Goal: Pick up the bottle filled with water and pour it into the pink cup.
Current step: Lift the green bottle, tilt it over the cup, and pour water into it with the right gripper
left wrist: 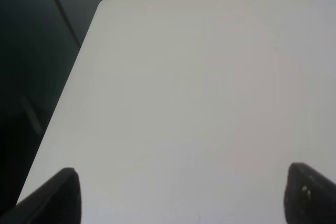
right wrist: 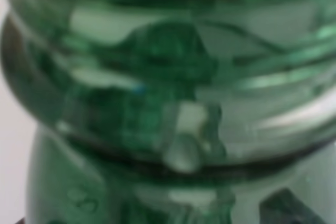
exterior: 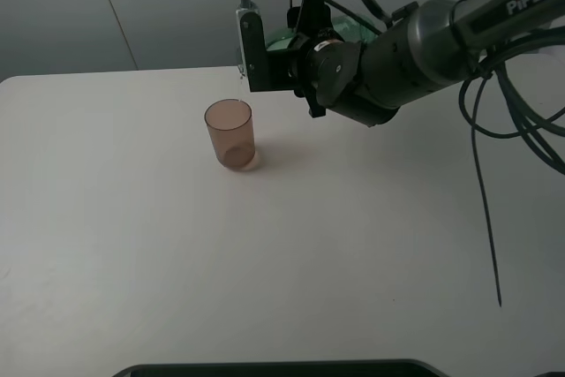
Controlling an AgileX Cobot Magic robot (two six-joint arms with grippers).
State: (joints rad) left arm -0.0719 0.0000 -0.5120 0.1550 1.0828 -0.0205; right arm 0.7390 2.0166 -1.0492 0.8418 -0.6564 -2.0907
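Observation:
The pink cup (exterior: 230,134) stands upright on the white table (exterior: 132,236), left of centre. My right gripper (exterior: 300,52) is shut on the green bottle (exterior: 284,41) and holds it tipped sideways above and just right of the cup. The arm hides most of the bottle, and its mouth is hidden behind the wrist camera block. A thin thread of water (exterior: 240,86) runs down to the cup's rim. In the right wrist view the bottle (right wrist: 168,87) fills the picture. My left gripper (left wrist: 181,198) is open and empty over bare table, and it does not show in the exterior high view.
Black cables (exterior: 484,209) hang from the right arm over the table's right side. A dark edge (exterior: 265,368) lies along the table's front. The table's corner (left wrist: 107,3) and left edge show in the left wrist view, with dark floor beyond.

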